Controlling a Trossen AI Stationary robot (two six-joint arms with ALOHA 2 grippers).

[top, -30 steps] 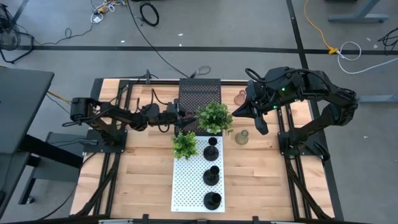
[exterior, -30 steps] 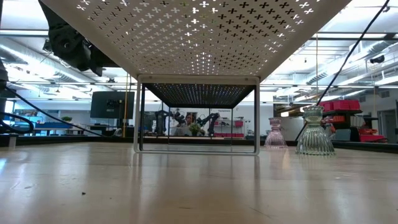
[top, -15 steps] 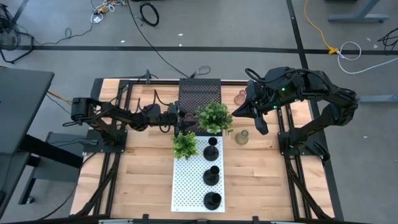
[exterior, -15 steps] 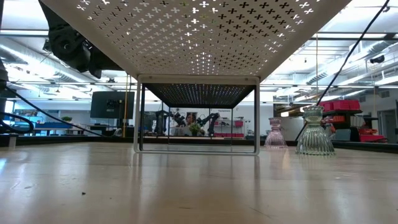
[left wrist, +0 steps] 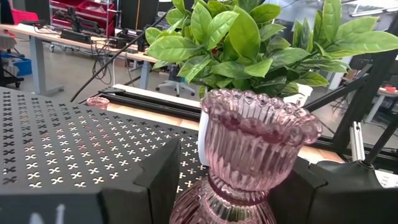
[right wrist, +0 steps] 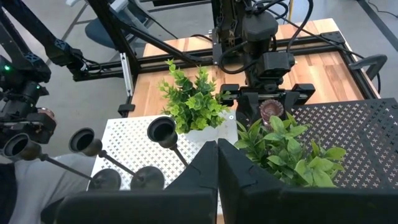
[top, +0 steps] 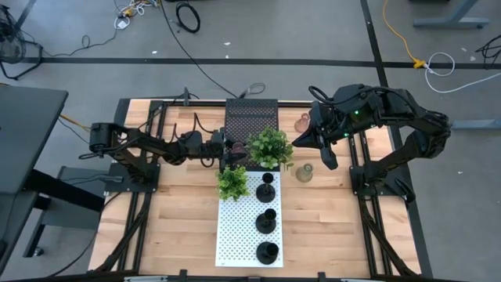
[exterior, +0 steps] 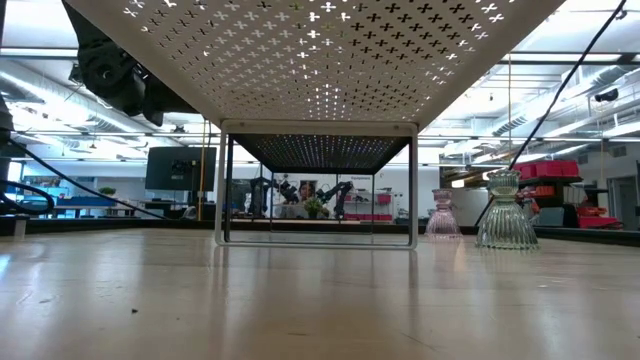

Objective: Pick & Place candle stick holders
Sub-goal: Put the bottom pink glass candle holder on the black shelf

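A pink glass candle stick holder (left wrist: 249, 149) stands upright between the fingers of my left gripper (top: 232, 148), at the left edge of the black perforated shelf (top: 252, 117). The gripper is open and level; the fingers (left wrist: 158, 183) flank the holder, whose base is hidden. Three black holders (top: 266, 221) stand in a row on the white perforated shelf (top: 235, 235). Another pink holder (top: 302, 123) and a greenish glass one (top: 304, 172) stand on the table. My right gripper (top: 327, 160) hangs shut, high above the table's right half.
A large leafy plant (top: 270, 147) sits on the black shelf just beyond the pink holder. A smaller plant (top: 232, 182) stands on the white shelf's far left corner. Bare wood (top: 180, 211) lies to the left and right of the white shelf.
My left gripper's fingers have spread wider on either side of the pink holder. The arm stays in place and the holder stands where it was.
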